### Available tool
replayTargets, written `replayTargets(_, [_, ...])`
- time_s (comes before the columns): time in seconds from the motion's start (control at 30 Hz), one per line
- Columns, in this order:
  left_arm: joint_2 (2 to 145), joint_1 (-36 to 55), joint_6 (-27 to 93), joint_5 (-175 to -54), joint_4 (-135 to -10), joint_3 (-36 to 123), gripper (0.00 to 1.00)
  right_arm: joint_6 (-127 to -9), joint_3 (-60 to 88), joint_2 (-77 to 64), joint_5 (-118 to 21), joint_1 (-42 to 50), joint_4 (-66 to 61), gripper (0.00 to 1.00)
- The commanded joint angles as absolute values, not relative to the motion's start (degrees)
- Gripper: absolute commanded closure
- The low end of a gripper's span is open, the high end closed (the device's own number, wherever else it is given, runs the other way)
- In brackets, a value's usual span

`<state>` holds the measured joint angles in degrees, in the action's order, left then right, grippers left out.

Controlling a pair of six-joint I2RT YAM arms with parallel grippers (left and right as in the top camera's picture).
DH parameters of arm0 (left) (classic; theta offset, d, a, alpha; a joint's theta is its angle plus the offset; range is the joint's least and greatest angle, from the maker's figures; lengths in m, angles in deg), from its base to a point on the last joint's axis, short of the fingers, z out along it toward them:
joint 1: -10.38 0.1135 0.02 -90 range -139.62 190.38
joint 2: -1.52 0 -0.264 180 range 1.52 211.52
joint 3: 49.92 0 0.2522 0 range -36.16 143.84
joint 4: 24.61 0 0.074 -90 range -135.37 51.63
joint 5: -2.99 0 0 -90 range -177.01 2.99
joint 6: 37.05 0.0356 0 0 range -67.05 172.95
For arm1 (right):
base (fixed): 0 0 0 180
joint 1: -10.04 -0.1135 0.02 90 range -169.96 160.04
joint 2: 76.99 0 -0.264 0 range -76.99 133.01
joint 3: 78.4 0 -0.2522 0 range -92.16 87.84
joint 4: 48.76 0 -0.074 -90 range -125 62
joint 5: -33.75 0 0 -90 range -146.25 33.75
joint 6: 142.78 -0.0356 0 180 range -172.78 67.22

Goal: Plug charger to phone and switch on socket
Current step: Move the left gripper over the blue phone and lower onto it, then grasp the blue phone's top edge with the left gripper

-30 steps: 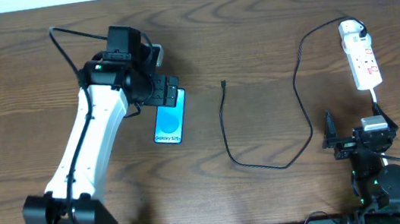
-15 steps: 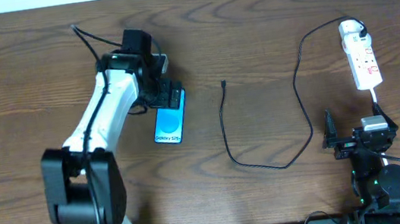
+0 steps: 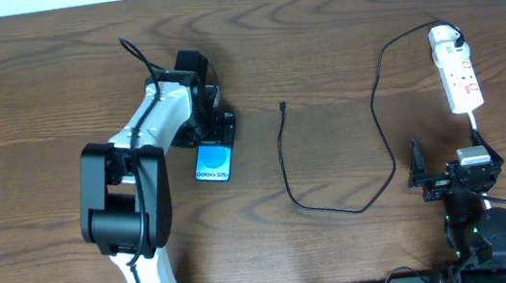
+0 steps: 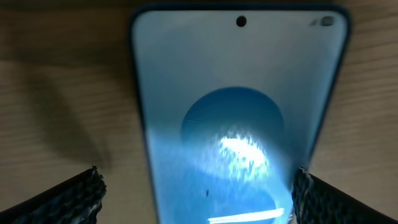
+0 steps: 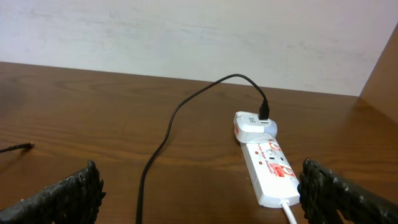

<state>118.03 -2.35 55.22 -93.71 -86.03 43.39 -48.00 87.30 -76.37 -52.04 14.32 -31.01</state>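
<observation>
Hovering over the top end of the phone [image 3: 214, 163], your left claw [image 4: 194, 198] was spread wide and released. One finger [image 4: 62, 198] hung over bare table [image 3: 34, 91], and the other sat right at the phone's edge. The phone lay flat, screen up and lit blue, left of centre. The charger [image 3: 286, 171] curled loose mid-table, its tip [image 3: 284, 107] well apart from the phone and its other end in the adapter [image 5: 255, 124] on the socket [image 3: 458, 78] at far right. Your right claw [image 5: 202, 196] sat near the front edge, released too.
</observation>
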Motion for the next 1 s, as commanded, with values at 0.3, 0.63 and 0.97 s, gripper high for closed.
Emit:
replayTargets(0.3, [119.73,-5.1,54.36,-92.49,-85.17,44.26,0.02,-48.66,87.52,-76.66,-52.3,14.56,-30.93,0.01])
replayTargets(0.63, [117.92,-5.19,45.05,-93.38,-88.67,47.43,0.03,-48.66,87.52,-76.66,-52.3,14.56,-30.95,0.01])
replayTargets(0.97, [118.09,-5.63,44.44,-97.49,-86.05,43.8,0.03,-48.66,87.52,-76.66,-52.3,14.56,-30.95,0.01])
